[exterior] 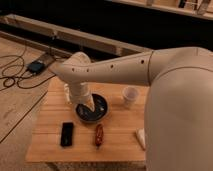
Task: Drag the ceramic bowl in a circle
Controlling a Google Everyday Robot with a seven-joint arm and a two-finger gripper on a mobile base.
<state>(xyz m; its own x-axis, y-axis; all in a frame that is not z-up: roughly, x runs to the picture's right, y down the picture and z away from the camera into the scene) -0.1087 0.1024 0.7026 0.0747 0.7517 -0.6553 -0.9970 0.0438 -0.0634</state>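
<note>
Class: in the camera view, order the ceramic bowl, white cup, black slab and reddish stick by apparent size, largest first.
1. ceramic bowl, with the tool held above it.
2. white cup and black slab: look alike, so unranked.
3. reddish stick, thinnest.

White arm (115, 67) stretched across, wrist (80, 92) turned straight down, jaws hanging at its tip

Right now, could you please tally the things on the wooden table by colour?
Dark: 2, the bowl and a flat black slab.
White: 2, the cup and a piece partly hidden by the arm.
Reddish-brown: 1, a small stick.
Total: 5.
The end effector hovers well above the bowl.
</note>
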